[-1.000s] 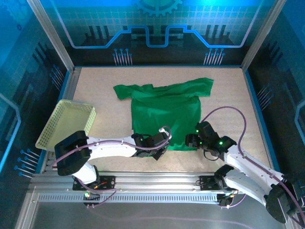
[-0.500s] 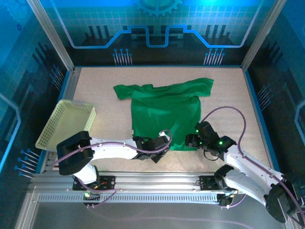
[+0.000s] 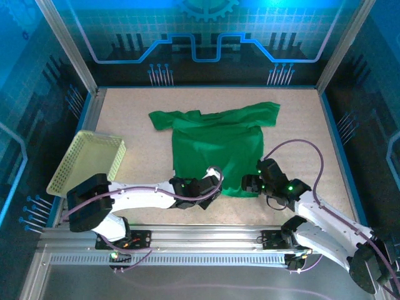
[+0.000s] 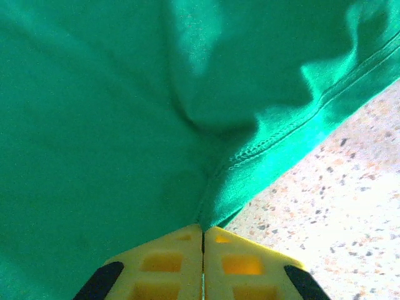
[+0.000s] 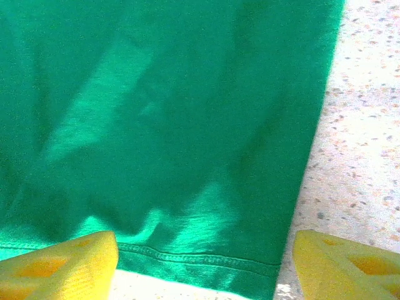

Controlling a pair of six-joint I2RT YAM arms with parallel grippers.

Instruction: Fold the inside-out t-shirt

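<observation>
Nearest us, by the front edge of the bench (image 3: 300, 144), both arms reach for the hem (image 5: 200, 257) of the t-shirt (image 3: 215, 140). The left gripper (image 4: 202, 232) has its jaws clenched on that hem. In the left wrist view the two yellow fingers (image 4: 169, 262) meet with a pinch of green cloth drawn up between them. From above, this hold looks to sit partway along the hem rather than at its left corner. The right gripper (image 5: 205, 247) is at the near right corner with its jaws released and spread wide. The stitched edge and the shirt's side edge lie flat between them, untouched.

We judge the step in hand to be taking hold of the hem, one side gripped and the other not yet. The next move calls for the right jaws to lower and pinch the corner, catching both layers. Then both arms can lift together and carry the hem away toward the shoulders.

Further back on the left, a yellow basket (image 3: 87, 161) leans at the bench's edge, well apart from the cloth. Beyond the grippers the shirt lies spread and fairly smooth. Its body runs away from us and its sleeves (image 3: 269, 112) reach out to either side at the far end.
</observation>
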